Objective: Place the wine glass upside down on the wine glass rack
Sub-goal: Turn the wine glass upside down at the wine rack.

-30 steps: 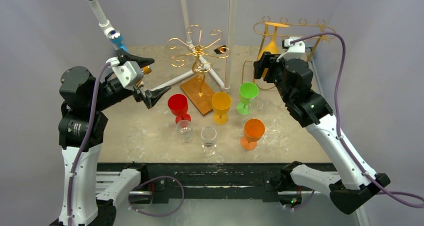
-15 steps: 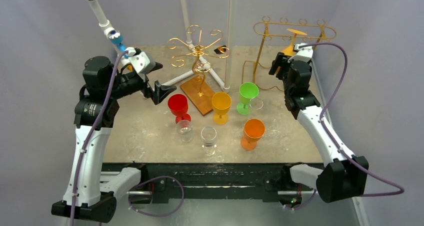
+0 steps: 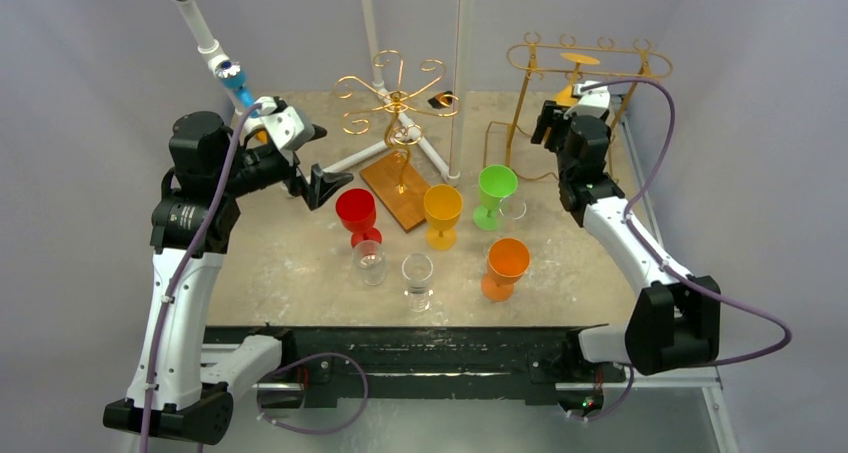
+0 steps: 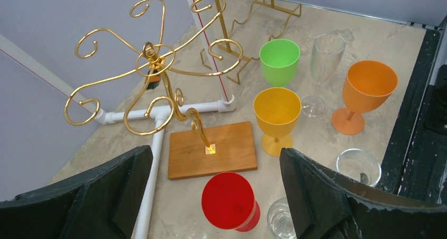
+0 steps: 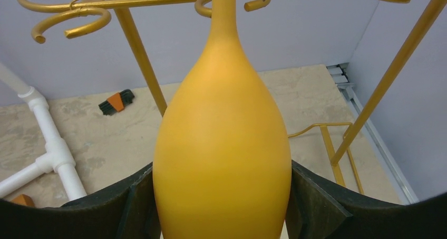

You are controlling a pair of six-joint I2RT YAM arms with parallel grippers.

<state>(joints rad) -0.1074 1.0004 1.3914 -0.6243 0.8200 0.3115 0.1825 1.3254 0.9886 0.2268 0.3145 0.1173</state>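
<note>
My right gripper (image 3: pixel 562 108) is shut on a yellow wine glass (image 5: pixel 222 160) held upside down, its stem rising to the top rail of the gold bar rack (image 3: pixel 590 55); its foot (image 3: pixel 580 59) sits at rail height. In the right wrist view the bowl fills the gap between both pads (image 5: pixel 132 207). My left gripper (image 3: pixel 318 168) is open and empty, above and left of a red glass (image 3: pixel 355 213). The red glass (image 4: pixel 230 201) lies between the open fingers in the left wrist view.
A gold scroll rack (image 3: pixel 395 103) on a wooden base (image 3: pixel 395 191) stands mid-table. Yellow (image 3: pixel 442 213), green (image 3: pixel 496 193) and orange (image 3: pixel 506 268) glasses and several clear ones (image 3: pixel 417 278) stand at the centre. White pipes (image 3: pixel 365 153) and a hex-key set (image 5: pixel 116 102) lie at the back.
My right gripper has carried the yellow glass rightward and down to the bar rack's rail. My left arm came down and shifted right, then held still.
</note>
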